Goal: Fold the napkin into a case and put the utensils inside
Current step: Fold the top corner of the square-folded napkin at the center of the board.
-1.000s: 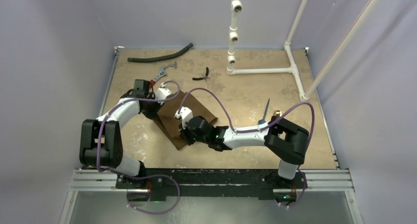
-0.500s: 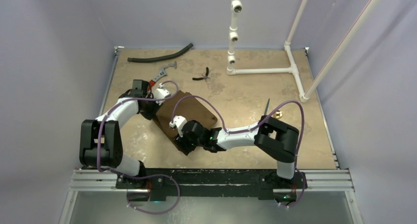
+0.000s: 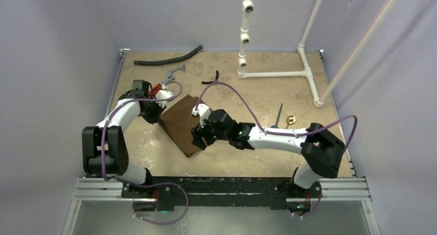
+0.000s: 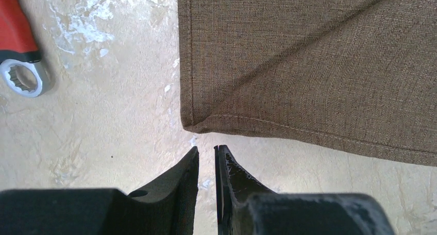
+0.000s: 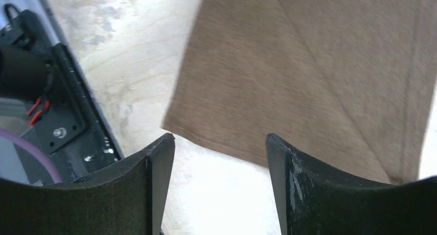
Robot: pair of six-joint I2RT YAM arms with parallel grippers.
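Napkin (image 3: 181, 124) lies folded flat on the table (image 3: 247, 98), left of centre, a diagonal crease showing in both wrist views. Left gripper (image 4: 206, 157) sits just off one napkin corner, fingers nearly together with a thin gap, holding nothing. Right gripper (image 5: 219, 147) hangs over the napkin's near edge, fingers spread wide, empty. Dark thin utensil (image 3: 279, 115) lies well right of the napkin. Red-handled wrench (image 4: 18, 36) rests beside the left gripper.

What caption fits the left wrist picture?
Nearly shut left gripper just off the folded brown napkin's corner, red-handled wrench nearby.
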